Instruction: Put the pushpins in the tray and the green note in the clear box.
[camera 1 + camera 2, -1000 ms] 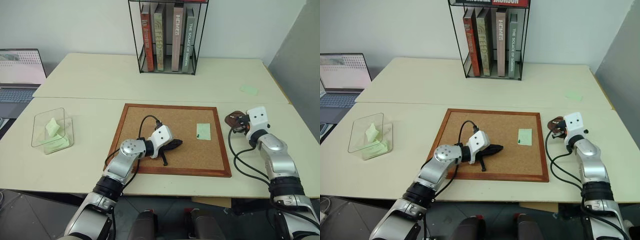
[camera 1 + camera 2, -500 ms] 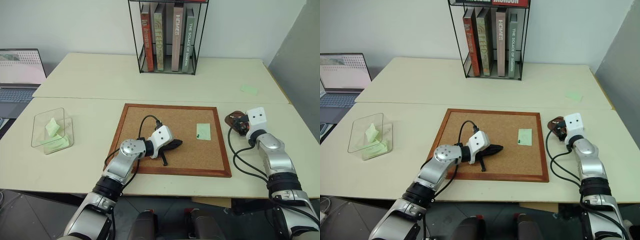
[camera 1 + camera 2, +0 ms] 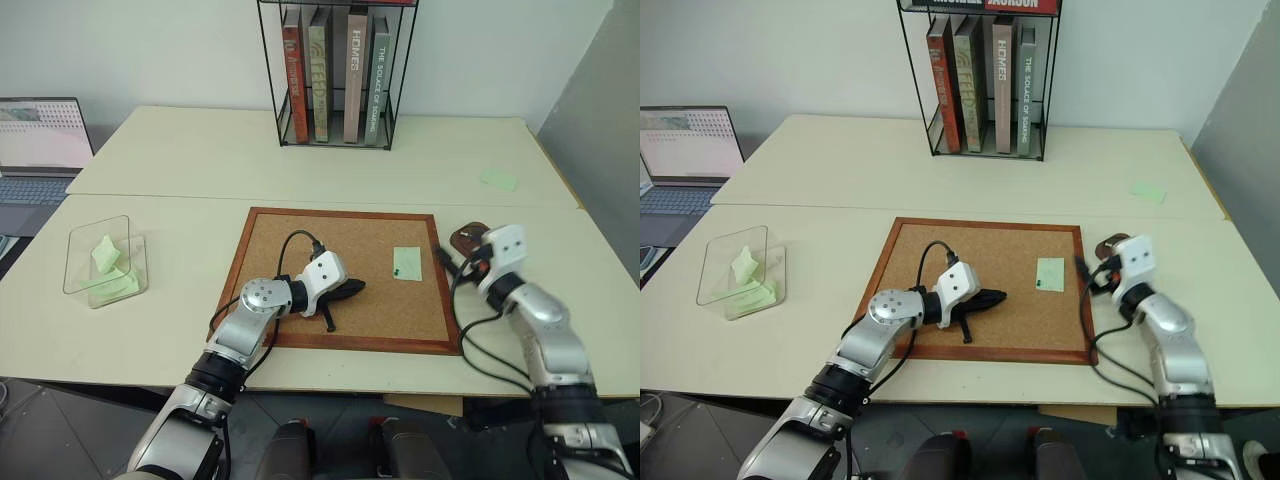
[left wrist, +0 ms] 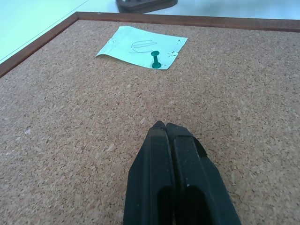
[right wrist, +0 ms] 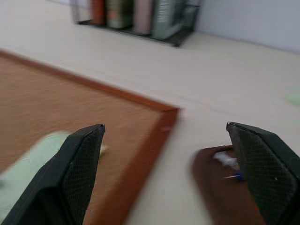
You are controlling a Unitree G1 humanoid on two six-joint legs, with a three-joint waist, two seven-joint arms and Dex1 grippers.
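Green pushpin [image 4: 155, 59] fixes the green note [image 3: 406, 263] to the corkboard [image 3: 300, 240]. We see the left end effector [image 4: 165, 129] pressed together, the right end effector [image 5: 164, 140] spread beside the tray [image 3: 466, 238].

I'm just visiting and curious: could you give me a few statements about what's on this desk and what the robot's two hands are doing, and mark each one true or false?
1. The green note lies on the corkboard with a green pushpin in it. True.
2. The left gripper is wide open. False: its fingers are pressed together, resting over the corkboard.
3. The right gripper has its fingers spread apart. True.
4. The clear box sits right beside the tray. False: the box is far off on the robot's left, while the tray is just past the corkboard's right edge.
5. The clear box has nothing in it. False: pale green papers lie inside.
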